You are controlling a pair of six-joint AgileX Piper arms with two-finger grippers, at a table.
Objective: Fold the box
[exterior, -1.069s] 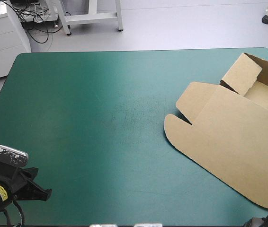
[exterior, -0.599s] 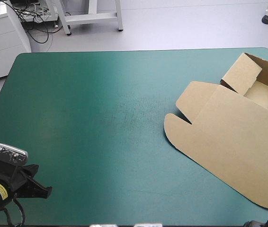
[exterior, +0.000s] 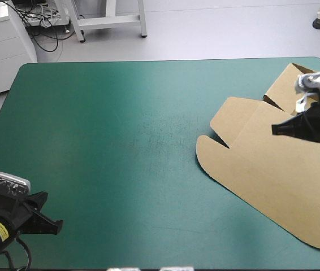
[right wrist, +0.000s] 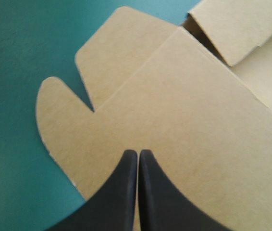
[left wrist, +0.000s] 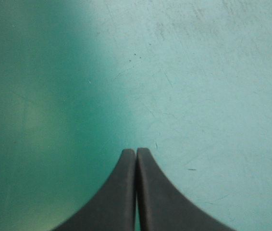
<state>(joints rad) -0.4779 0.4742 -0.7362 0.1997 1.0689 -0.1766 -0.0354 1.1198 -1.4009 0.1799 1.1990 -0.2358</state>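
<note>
The brown cardboard box (exterior: 267,175), a cut sheet with its lid flat and tray walls raised, is lying on the teal-green table cover (exterior: 120,130), right side. The right gripper (exterior: 275,129) is hanging over the box's lid, black fingers pressed together and empty. The left gripper (exterior: 58,227), likewise pinched together on nothing, is sitting well apart from the box.

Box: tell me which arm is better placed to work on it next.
The right arm: its jaws, shut, hang over the flat lid of the box. The left arm sits at the near-left corner, jaws shut over bare teal-green cover.
</note>
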